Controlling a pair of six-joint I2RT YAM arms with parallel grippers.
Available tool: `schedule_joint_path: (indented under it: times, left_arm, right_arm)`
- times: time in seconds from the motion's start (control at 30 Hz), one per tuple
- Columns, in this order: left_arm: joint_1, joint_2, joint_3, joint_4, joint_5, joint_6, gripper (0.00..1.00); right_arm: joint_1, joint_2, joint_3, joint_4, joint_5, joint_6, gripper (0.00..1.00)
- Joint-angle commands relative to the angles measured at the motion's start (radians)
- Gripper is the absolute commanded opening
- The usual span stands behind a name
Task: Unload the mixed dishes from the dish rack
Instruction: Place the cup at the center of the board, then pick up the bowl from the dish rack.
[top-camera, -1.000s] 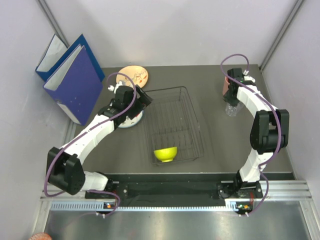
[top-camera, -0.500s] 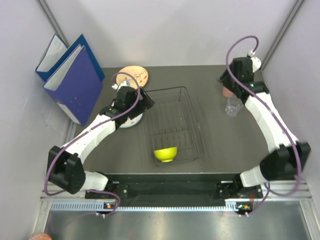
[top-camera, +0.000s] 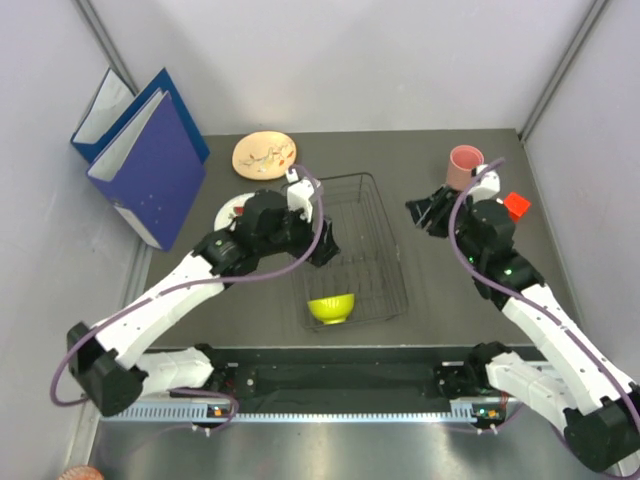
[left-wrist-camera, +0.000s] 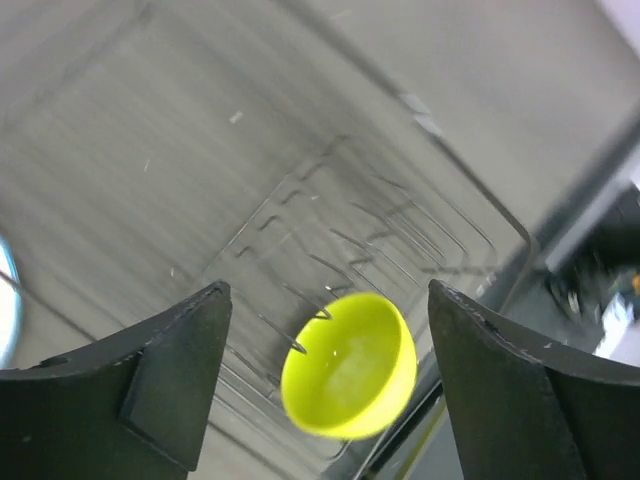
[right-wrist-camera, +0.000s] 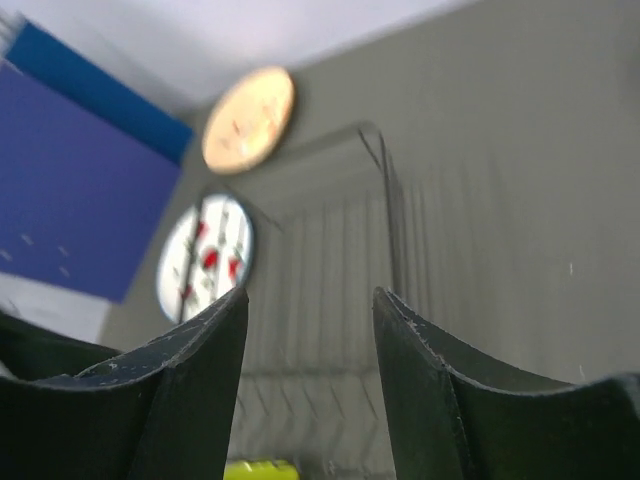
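The black wire dish rack (top-camera: 392, 250) holds a lime-yellow bowl (top-camera: 331, 308) at its near end. My left gripper (top-camera: 325, 248) hangs open and empty over the rack's middle; in the left wrist view the bowl (left-wrist-camera: 350, 362) lies between and below its jaws (left-wrist-camera: 325, 300). The tan patterned plate (top-camera: 265, 155) and the white fruit-print plate (top-camera: 232, 212) lie on the table left of the rack. One pink cup (top-camera: 465, 162) stands at the far right. My right gripper (top-camera: 422, 213) is open and empty, right of the rack, and faces it (right-wrist-camera: 310, 295). The glass and the second cup are not visible.
A blue ring binder (top-camera: 145, 165) leans on the left wall. A small red cube (top-camera: 515, 205) sits by the right arm. In the right wrist view the tan plate (right-wrist-camera: 250, 118), the white plate (right-wrist-camera: 205, 255) and the rack (right-wrist-camera: 385, 190) show ahead.
My left gripper moved from the white plate to above the rack. My right arm pulled back from the pink cup in the far right corner and swung toward the rack.
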Motion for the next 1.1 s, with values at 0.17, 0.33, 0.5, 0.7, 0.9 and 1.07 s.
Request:
schedule_joint_path:
  times: [0.17,0.33,0.5,0.7,0.9,1.07]
  left_arm:
    - [-0.056,-0.185,-0.099,-0.072,0.407,0.424,0.79]
    - [-0.134,-0.070,-0.070,-0.214,0.372,0.483,0.64]
    - [-0.165,-0.041,-0.104,-0.179,0.342,0.487,0.64]
    - [-0.169,0.050,-0.107,-0.154,0.298,0.501,0.66]
    - [-0.169,0.128,-0.053,-0.140,0.229,0.509,0.70]
    - [-0.169,0.160,-0.052,-0.139,0.255,0.522,0.65]
  right_arm:
    - [0.034,-0.024,-0.057,0.066,-0.101,-0.007,0.52]
    - [0.040,-0.058,-0.066,0.063,-0.103,-0.006,0.52]
    - [0.043,-0.090,-0.089,0.068,-0.103,0.000,0.52]
    - [0.045,-0.107,-0.111,0.072,-0.104,0.005,0.52]
    - [0.046,-0.104,-0.134,0.091,-0.113,0.014,0.52]
    - [0.049,-0.098,-0.151,0.091,-0.112,0.014,0.52]
